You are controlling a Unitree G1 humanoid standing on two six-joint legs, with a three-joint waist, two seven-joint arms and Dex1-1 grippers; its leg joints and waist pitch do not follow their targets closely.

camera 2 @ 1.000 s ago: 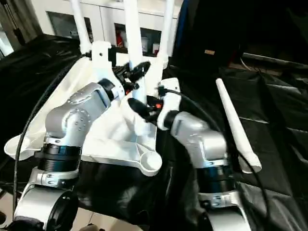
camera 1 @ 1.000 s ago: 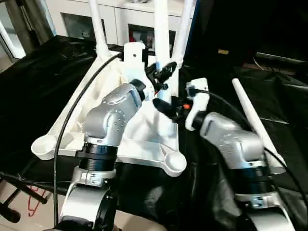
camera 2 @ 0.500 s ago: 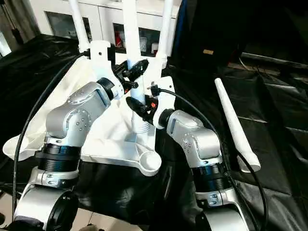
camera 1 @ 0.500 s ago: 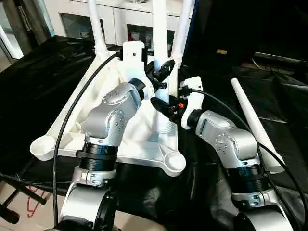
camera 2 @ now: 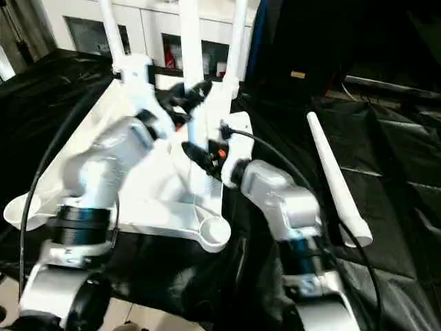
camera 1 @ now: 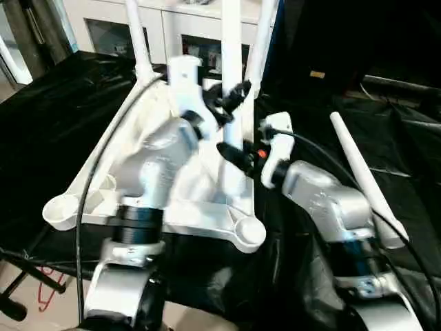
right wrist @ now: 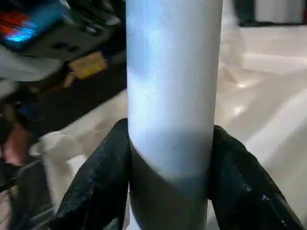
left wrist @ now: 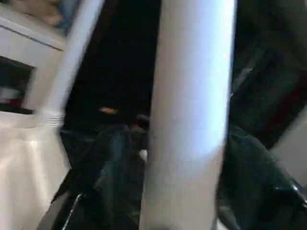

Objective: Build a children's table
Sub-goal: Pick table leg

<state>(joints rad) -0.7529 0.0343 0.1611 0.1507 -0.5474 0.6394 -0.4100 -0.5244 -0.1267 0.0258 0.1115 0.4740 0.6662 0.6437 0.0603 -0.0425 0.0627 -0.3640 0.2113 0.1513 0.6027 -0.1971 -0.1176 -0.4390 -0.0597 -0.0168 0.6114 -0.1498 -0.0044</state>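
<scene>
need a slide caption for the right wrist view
Right pincer clamped around an upright white table leg, with the overturned white tabletop behind it.

Counting one large white plastic rectangular tabletop (camera 1: pixel 103 181), lying underside up. Counting four long white tubular legs: three standing upright (camera 1: pixel 231 41) (camera 1: pixel 140 38) (camera 1: pixel 262 34), one lying loose on black sheeting (camera 1: pixel 358 172). Counting two silver robot arms (camera 1: pixel 155 165) (camera 1: pixel 327 200), each carrying one black two-fingered end effector (camera 1: pixel 233 96) (camera 1: pixel 234 156). Counting one white glass-door cabinet (camera 1: pixel 131 27).
</scene>
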